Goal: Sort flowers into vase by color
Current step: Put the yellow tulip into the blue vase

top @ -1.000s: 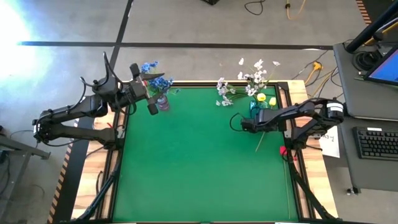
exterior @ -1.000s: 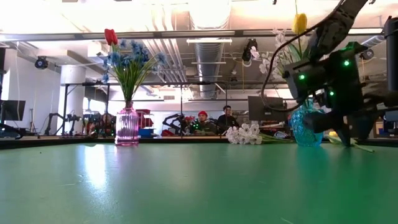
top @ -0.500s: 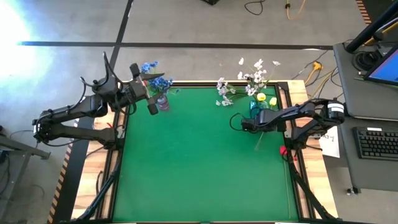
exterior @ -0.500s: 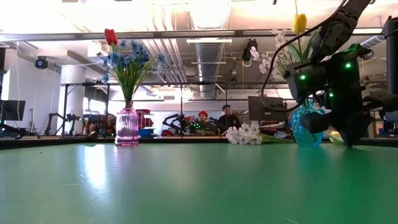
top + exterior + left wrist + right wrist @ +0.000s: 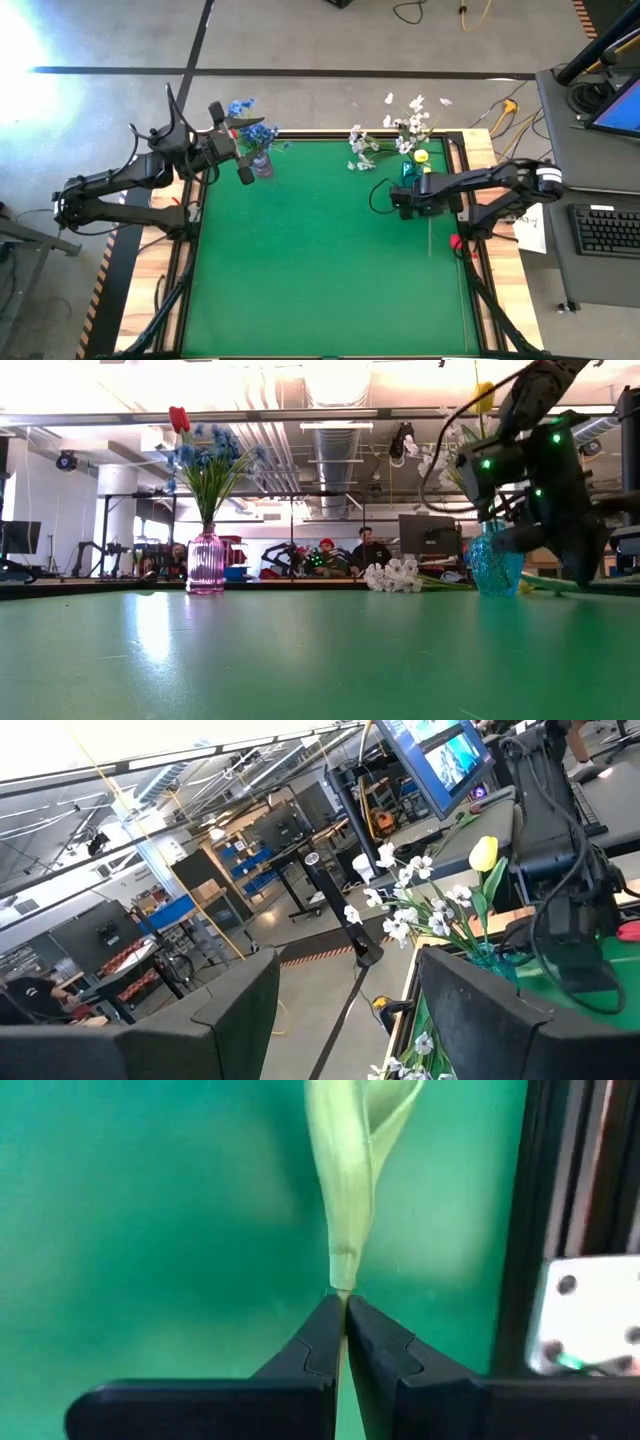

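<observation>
Fingers of the right end effector (image 5: 342, 1342) pinch the thin pale-green stem of an artificial flower (image 5: 345, 1200) low over the green tabletop (image 5: 300, 260) near the blue glass vase (image 5: 496, 568); light, stiff and slippery, it seems best held mid-stem, while the left end effector (image 5: 243, 150) waits spread by the pink glass vase (image 5: 204, 563).

Overhead straight down, low level across the green table (image 5: 300, 250), wrists close-up; both wide views sharing it
</observation>
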Robot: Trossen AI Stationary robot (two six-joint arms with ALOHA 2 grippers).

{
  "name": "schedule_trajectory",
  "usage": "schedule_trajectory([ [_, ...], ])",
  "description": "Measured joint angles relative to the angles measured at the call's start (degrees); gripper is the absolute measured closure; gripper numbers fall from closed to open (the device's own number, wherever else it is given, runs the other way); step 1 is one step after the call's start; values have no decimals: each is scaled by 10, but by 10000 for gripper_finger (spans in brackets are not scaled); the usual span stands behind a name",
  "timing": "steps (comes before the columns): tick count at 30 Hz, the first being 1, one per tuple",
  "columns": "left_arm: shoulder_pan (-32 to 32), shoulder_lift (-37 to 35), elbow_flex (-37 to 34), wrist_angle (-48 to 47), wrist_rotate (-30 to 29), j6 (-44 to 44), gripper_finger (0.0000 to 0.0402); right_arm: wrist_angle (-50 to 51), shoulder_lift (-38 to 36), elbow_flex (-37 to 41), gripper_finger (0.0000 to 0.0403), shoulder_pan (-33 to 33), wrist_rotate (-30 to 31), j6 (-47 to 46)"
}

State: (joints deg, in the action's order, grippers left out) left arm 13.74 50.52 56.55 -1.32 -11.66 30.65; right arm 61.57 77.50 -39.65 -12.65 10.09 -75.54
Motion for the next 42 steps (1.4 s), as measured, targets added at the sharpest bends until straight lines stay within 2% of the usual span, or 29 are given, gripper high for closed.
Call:
schedule_trajectory([
  [8,0,0,0,3,0,0,173,-5,-41,-41,390,70,-117,21],
  [11,0,1,0,11,0,0,173,-50,-43,-47,390,117,-134,18],
  [16,0,1,0,10,0,-1,173,-126,-34,-47,383,194,-134,-34],
  [19,0,1,0,9,0,-1,173,-122,-29,-47,364,229,-138,-73],
  [24,0,1,0,9,0,-1,173,-99,-20,-47,323,251,-135,-111],
  [29,0,1,0,8,0,-11,173,-96,-20,-47,282,254,-126,-87],
  [36,0,2,0,10,0,-16,173,-141,-5,-48,230,249,-26,1],
  [42,0,2,0,12,0,-28,173,-156,44,-48,205,216,-27,65],
])
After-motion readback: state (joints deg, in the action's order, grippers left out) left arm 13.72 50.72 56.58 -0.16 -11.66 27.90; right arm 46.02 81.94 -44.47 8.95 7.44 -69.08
